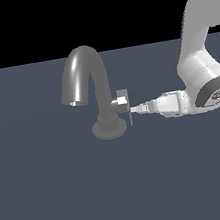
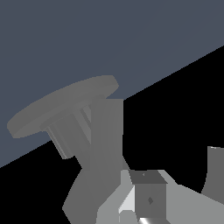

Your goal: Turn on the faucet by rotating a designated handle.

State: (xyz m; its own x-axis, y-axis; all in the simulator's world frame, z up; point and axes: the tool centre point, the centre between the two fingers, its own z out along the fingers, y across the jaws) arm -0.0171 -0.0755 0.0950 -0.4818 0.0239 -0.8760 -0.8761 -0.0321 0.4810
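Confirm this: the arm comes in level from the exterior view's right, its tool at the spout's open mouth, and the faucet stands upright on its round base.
One thing is wrong. The tool is at the handle on the stem, not at the spout's mouth, which hangs on the faucet's far side. The exterior view shows this. The rest holds.

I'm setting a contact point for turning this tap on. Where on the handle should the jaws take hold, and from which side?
Probably the flat lever of the handle, not the stubby peg joining it to the faucet. The lever is a thin upright plate standing off the stem toward the exterior view's right, so come in level from that side, where the gripper already sits at its face. The thick spout offers no turning leverage.
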